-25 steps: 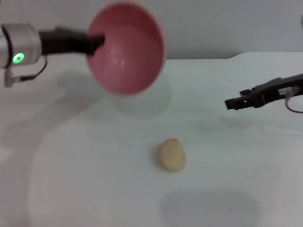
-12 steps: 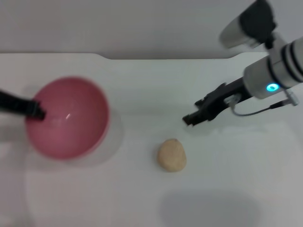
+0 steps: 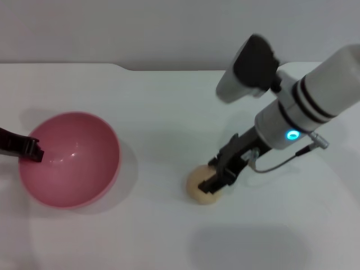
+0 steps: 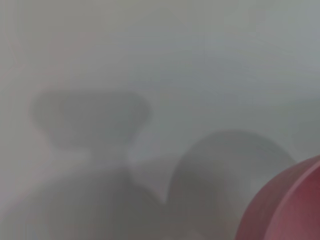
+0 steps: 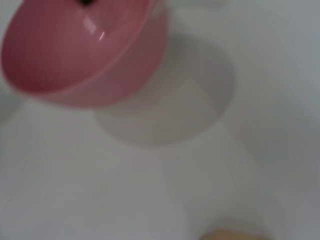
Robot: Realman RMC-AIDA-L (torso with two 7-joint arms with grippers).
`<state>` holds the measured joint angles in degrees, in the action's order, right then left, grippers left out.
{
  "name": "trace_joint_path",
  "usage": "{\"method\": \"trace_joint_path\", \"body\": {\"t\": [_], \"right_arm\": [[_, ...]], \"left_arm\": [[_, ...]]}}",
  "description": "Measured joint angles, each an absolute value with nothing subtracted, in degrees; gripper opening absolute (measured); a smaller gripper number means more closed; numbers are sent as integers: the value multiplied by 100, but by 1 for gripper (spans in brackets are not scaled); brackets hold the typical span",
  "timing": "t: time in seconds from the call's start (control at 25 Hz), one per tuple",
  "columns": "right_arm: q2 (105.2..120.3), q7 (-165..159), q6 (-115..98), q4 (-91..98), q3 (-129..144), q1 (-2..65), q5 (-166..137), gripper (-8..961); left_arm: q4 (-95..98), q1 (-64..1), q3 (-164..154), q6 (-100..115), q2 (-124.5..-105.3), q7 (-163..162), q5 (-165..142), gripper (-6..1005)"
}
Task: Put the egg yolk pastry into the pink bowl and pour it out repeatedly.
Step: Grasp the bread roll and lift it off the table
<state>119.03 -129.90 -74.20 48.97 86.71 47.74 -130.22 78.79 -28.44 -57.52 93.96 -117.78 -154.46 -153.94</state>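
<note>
The pink bowl [image 3: 73, 169] is held tilted above the white table at the left, empty. My left gripper [image 3: 35, 151] is shut on its left rim. The egg yolk pastry [image 3: 196, 184], a pale beige lump, lies on the table right of the bowl. My right gripper [image 3: 216, 174] is above the pastry's right side, jaws apart over it, covering part of it. The right wrist view shows the bowl [image 5: 75, 50] and a sliver of the pastry [image 5: 232, 235]. The left wrist view shows only a bit of the bowl's outer wall [image 4: 292, 205].
The white table [image 3: 140, 236] runs to a grey wall at the back, with a raised step along its far edge [image 3: 129, 68]. My right arm's thick white forearm [image 3: 315, 107] hangs over the table's right side.
The left gripper brought the bowl from held high and tilted to lower above the table at the left, still tilted. The right gripper came in from the right and moved lower above the pastry.
</note>
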Motion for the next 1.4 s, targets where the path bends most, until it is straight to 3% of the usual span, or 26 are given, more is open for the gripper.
{"method": "trace_joint_path", "body": {"t": [0.64, 0.88, 1.4], "right_arm": [[11912, -13362, -6645, 4700, 9229, 4735, -12958, 547], [11895, -13364, -6671, 4684, 9097, 4665, -12931, 355], [11809, -13086, -7519, 6015, 7102, 3888, -12945, 106]], "left_arm": [[7871, -2985, -5953, 9274, -11770, -15419, -15408, -2], [7861, -3054, -5994, 9259, -11768, -15402, -15408, -2], [7395, -3503, -6832, 9074, -11799, -15474, -15342, -2]]}}
